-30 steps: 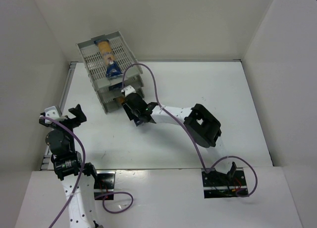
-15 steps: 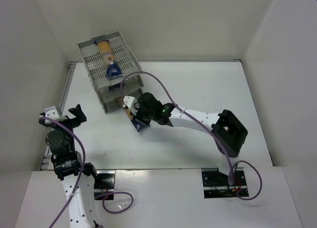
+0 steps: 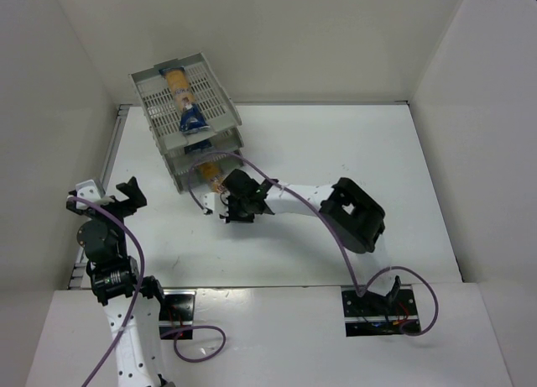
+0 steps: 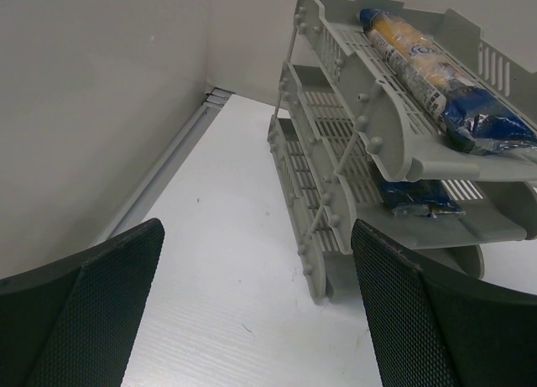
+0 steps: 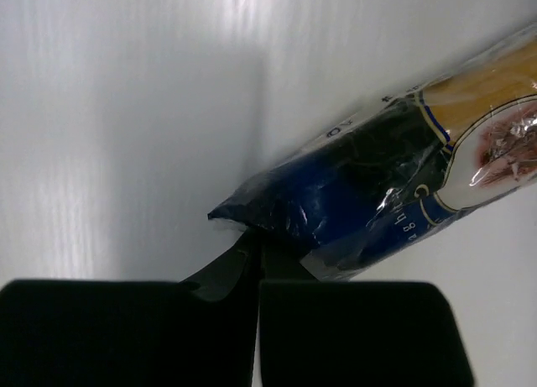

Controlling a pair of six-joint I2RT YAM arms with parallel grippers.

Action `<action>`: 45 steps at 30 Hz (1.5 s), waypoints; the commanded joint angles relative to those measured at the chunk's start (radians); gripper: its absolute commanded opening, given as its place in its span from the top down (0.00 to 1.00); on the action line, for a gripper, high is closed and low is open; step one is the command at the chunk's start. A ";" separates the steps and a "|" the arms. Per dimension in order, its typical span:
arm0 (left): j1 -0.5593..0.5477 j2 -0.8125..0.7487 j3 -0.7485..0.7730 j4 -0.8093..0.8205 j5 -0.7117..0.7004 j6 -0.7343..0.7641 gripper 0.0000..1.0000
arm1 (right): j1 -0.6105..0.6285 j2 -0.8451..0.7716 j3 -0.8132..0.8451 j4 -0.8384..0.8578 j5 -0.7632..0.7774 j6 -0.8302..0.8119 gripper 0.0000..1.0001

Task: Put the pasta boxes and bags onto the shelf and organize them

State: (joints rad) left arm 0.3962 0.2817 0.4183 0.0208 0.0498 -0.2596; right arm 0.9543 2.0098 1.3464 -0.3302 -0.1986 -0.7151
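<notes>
The grey three-tier shelf [image 3: 159, 101] stands at the back left. One pasta bag [image 3: 180, 97] lies in its top tray, and the left wrist view shows that bag [image 4: 436, 76] above a second bag [image 4: 415, 198] in the middle tray. A third bag [image 3: 211, 174] lies at the mouth of the lowest tray, its orange part showing. My right gripper [image 3: 235, 204] is shut, its fingertips [image 5: 252, 257] touching this bag's dark blue end [image 5: 361, 194] on the table. My left gripper [image 4: 256, 320] is open and empty, facing the shelf [image 4: 336, 127] from the left.
White walls enclose the table on the left, back and right. A metal rail [image 4: 164, 173] runs along the left wall's foot. The right arm's purple cable [image 3: 277, 164] loops over the table beside the shelf.
My right gripper has gone from open to shut. The right arm swung out and back, and the third bag now lies closer to the lowest tray. The left arm has not moved.
</notes>
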 commanded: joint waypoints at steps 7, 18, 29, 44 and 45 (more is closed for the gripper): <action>0.006 0.016 0.000 0.041 0.012 0.017 0.01 | -0.020 0.241 0.350 0.516 0.542 0.167 1.00; 0.006 -0.015 0.000 0.041 0.012 0.017 0.01 | 0.115 -0.138 0.082 0.240 0.375 0.310 1.00; -0.023 -0.055 0.000 0.041 0.002 0.017 0.01 | 0.088 -0.626 -0.552 -0.173 0.365 -0.162 0.65; -0.074 -0.082 0.000 0.022 -0.071 0.026 0.01 | -0.557 -1.144 -0.393 -0.335 0.530 0.091 0.00; -0.074 -0.082 0.000 0.022 -0.085 0.026 0.01 | -0.595 -1.155 -0.368 -0.377 0.510 0.101 0.00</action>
State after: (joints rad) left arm 0.3294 0.2138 0.4183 0.0181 0.0036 -0.2470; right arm 0.4454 0.8902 0.8989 -0.5453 0.3527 -0.7109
